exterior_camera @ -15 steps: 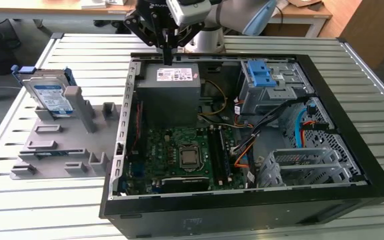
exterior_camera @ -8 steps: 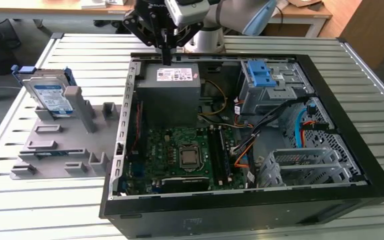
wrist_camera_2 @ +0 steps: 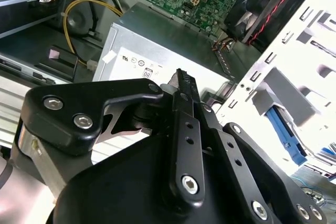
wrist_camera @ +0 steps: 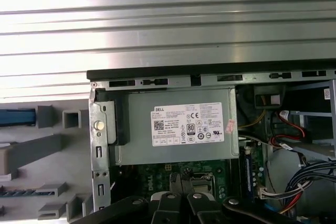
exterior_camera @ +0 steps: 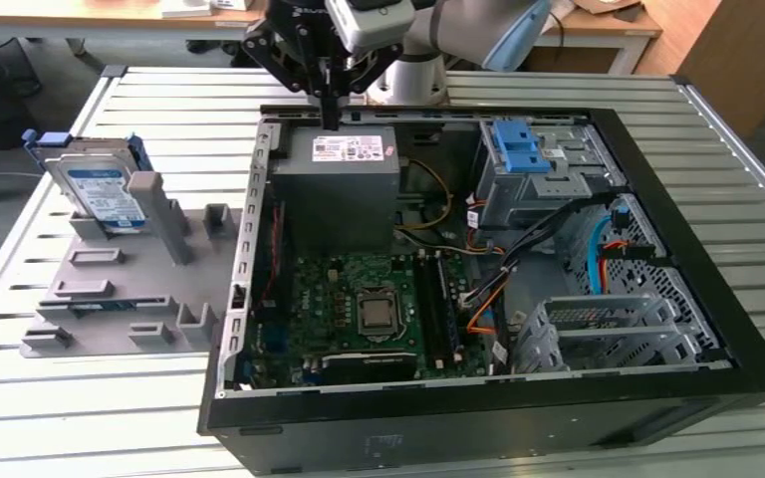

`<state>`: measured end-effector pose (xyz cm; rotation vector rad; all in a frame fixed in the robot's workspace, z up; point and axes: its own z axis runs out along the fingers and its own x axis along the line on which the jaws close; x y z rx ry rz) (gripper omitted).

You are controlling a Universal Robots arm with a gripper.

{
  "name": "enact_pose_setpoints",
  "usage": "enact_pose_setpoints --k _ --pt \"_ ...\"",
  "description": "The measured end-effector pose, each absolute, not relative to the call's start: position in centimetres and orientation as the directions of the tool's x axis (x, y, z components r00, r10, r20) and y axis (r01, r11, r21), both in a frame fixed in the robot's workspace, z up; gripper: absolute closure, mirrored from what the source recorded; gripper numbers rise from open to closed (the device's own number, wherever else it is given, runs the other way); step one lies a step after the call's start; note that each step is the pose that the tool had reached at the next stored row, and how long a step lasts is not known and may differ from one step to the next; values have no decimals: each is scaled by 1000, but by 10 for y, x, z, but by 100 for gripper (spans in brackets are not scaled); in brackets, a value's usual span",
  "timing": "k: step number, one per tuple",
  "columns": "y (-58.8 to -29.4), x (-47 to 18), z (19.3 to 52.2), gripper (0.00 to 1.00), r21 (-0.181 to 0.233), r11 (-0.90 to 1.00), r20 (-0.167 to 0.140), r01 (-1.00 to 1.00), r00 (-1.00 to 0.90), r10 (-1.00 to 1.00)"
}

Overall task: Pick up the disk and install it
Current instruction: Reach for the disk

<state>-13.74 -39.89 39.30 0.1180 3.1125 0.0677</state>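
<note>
One gripper (exterior_camera: 331,118) hangs over the far end of the open computer case (exterior_camera: 489,393), just above the grey power supply box (exterior_camera: 340,189). Its two thin black fingers are pressed together and point down at the box, and we see nothing held between them. In the first wrist view the closed tips (wrist_camera: 181,179) lie over the green circuit board (wrist_camera: 157,174), with the white label of the power supply box just beyond them.

We find the disk (exterior_camera: 101,191) outside the case, at the exterior view's left. It stands upright on its edge in a grey plastic holder (exterior_camera: 117,299) that lies on the slatted metal table (exterior_camera: 156,100). A blue frame goes around the disk, and its blue-and-white label is turned toward the camera. The disk is well apart from the gripper, and the side wall of the case is between them.

Inside the case, at the exterior view's right, we see a metal bay with a blue plastic part (exterior_camera: 522,149) on top.
</note>
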Motion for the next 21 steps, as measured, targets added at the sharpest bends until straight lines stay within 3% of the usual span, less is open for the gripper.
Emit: enact_pose_setpoints --k 21 --pt "-399 -146 392 89 44 996 -24 75 -997 76"
